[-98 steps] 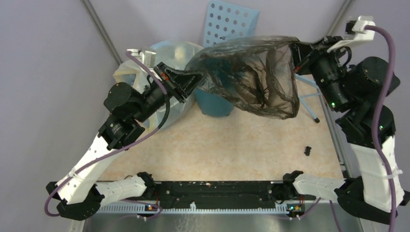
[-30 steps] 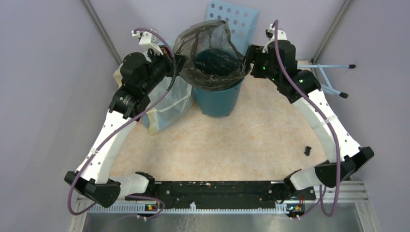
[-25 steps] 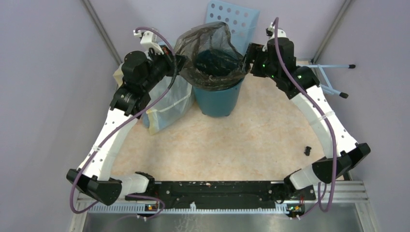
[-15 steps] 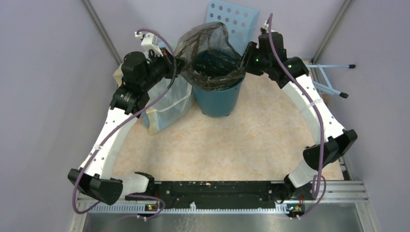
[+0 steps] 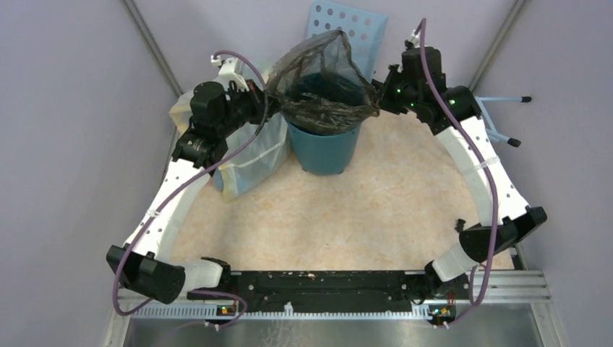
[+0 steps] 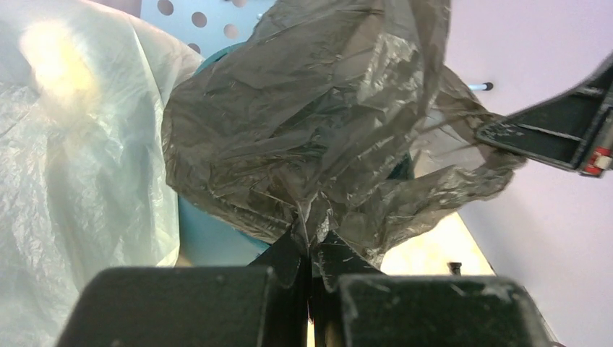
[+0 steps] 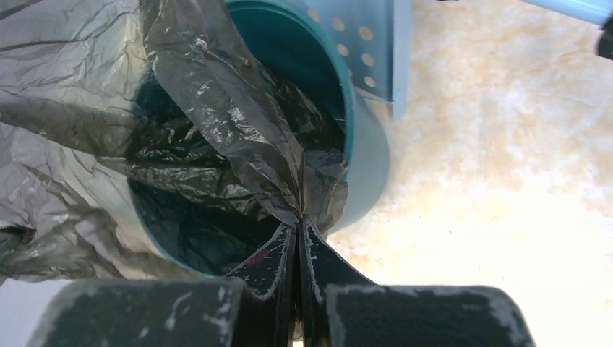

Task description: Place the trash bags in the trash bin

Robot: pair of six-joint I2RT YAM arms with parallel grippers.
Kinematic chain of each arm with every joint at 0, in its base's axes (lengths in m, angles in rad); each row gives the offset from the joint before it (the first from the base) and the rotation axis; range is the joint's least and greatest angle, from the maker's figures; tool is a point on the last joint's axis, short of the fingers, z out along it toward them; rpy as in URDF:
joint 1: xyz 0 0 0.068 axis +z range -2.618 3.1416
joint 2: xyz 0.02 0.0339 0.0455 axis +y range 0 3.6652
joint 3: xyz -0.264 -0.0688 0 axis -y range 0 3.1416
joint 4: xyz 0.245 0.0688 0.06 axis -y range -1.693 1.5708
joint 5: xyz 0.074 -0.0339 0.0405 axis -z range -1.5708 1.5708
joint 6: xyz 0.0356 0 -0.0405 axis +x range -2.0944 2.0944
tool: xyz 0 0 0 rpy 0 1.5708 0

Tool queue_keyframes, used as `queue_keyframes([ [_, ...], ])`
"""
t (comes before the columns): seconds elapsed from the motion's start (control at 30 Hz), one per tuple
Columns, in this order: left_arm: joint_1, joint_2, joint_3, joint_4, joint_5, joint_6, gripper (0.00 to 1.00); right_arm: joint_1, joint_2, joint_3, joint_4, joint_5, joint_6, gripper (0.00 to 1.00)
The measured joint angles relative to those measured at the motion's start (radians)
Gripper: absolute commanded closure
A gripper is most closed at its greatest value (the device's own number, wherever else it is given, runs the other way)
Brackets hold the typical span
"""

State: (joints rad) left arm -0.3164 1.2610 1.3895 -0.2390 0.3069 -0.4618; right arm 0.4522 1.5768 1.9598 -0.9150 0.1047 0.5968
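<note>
Left hand [image 6: 311,244], right hand [image 7: 298,225] gripping trash bag [image 5: 323,81] edges, mouth spread over trash bin [image 5: 325,150]

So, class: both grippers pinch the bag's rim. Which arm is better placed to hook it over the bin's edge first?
Probably the right. The right gripper pinches the trash bag right at the trash bin rim, ready to pull down; the left gripper is crowded by the pale stuffed bag.

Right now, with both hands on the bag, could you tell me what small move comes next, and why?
Probably lower both hands: the left hand and right hand pinch opposite edges of the trash bag, whose mouth stands above the rim of the trash bin.
</note>
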Motion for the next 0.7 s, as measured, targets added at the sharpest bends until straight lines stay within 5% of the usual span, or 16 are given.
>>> queue_keyframes([
  [0.3,0.002,0.127,0.018,0.066,0.047,-0.027,1.00,-0.032,-0.104,-0.097,-0.007,0.041,-0.025,1.00],
  [0.5,0.002,0.285,0.121,0.020,0.122,-0.071,1.00,-0.032,-0.074,-0.134,0.005,-0.001,-0.046,0.88],
  [0.7,0.002,0.315,0.182,-0.081,0.123,-0.084,1.00,-0.032,-0.003,-0.111,-0.006,-0.096,-0.060,0.66],
])
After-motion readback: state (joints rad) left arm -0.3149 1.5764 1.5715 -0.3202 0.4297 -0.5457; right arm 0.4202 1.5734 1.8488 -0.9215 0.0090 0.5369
